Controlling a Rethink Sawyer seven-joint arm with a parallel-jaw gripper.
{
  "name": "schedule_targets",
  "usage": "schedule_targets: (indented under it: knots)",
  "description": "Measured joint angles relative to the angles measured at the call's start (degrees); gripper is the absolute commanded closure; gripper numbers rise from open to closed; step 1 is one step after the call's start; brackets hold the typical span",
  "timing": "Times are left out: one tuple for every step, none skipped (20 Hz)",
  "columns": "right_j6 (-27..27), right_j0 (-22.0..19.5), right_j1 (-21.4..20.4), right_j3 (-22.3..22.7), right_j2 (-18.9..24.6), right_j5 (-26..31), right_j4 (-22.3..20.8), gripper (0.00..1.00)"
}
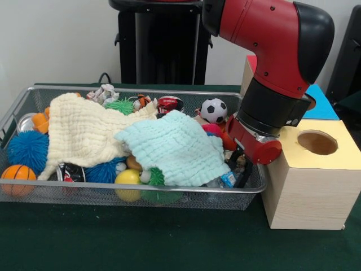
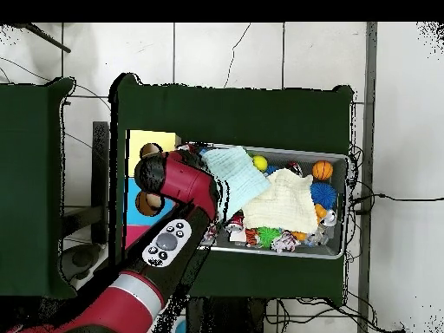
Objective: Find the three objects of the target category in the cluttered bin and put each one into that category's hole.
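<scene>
- Where the red and black arm dips into the right end of the silver wire-mesh bin (image 1: 135, 189), its jaws are hidden behind the wrist; cannot tell whether they are wide, narrow or holding anything.
- Just below the wrist, at the bin's front right corner, lies a clear crinkled plastic bottle with a blue-white label (image 1: 224, 180), partly under the mint-green waffle cloth (image 1: 172, 147).
- Judgement: bottle looks light, thin-walled and slippery; it will dent under pressure, so take it across the body near the label, gently.
- Label text too small to read; no brand made out.
- Other clear plastic pieces not seen, possibly beneath the mint cloth or the cream knitted cloth (image 1: 84, 132).
- Blue-topped wooden box (image 1: 322, 106) sits behind the yellow-topped box (image 1: 316, 175) on the green desk (image 1: 169, 243); its round hole is hidden in the front view.
</scene>
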Motion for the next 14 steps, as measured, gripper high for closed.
schedule_targets:
  knots:
    - [0.0,0.0,0.0,0.0,0.0,0.0,0.0,1.0]
    - [0.0,0.0,0.0,0.0,0.0,0.0,0.0,1.0]
    - [0.0,0.0,0.0,0.0,0.0,0.0,0.0,1.0]
    - [0.0,0.0,-0.1,0.0,0.0,0.0,0.0,1.0]
    - [0.0,0.0,-0.1,0.0,0.0,0.0,0.0,1.0]
    - [0.0,0.0,-0.1,0.0,0.0,0.0,0.0,1.0]
    - [0.0,-0.1,-0.2,0.1,0.1,0.0,-0.1,1.0]
    - [0.0,-0.2,-0.2,0.1,0.2,0.0,-0.1,1.0]
    - [0.0,-0.2,-0.3,0.1,0.3,0.1,-0.1,1.0]
    - [0.0,-0.3,-0.3,0.1,0.3,0.1,-0.1,1.0]
    - [0.0,-0.5,-0.6,0.2,0.6,0.2,-0.1,1.0]
    - [0.0,-0.7,-0.7,0.3,0.8,0.3,-0.1,1.0]
    - [0.0,-0.8,-0.9,0.4,0.9,0.3,-0.1,1.0]
    - [0.0,-0.9,-1.0,0.4,1.0,0.4,-0.1,1.0]
